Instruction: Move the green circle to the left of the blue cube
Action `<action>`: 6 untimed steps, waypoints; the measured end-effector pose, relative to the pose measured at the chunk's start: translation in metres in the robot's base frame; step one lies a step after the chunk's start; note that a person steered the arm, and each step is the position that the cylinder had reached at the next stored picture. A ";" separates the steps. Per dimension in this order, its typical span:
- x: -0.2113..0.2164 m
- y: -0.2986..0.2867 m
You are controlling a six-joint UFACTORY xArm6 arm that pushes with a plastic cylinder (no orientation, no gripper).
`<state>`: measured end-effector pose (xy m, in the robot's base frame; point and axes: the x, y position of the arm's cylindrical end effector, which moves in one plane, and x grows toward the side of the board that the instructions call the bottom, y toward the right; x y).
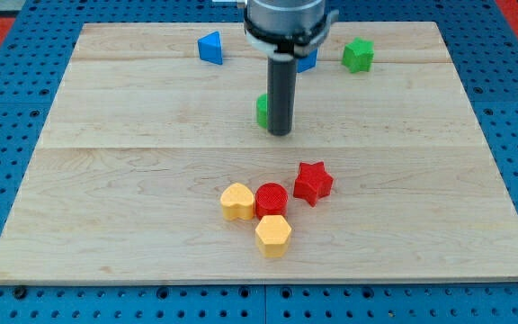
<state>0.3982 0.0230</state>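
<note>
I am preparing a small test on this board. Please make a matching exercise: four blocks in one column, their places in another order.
1. green circle
2. red star
3. blue triangle
4. green star

a. view's top right
b. just left of my tip
c. view's top, left of the rod
d. right of the red circle

Pairs: 1-b, 2-d, 3-c, 4-a

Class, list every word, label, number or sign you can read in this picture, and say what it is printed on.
None: no readable text anywhere.
The wooden board, the coloured blocks such as the red star and the green circle, and the rod with my tip carry no print.
</note>
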 end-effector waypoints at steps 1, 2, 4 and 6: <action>-0.047 -0.001; -0.056 -0.036; -0.073 -0.079; -0.099 -0.105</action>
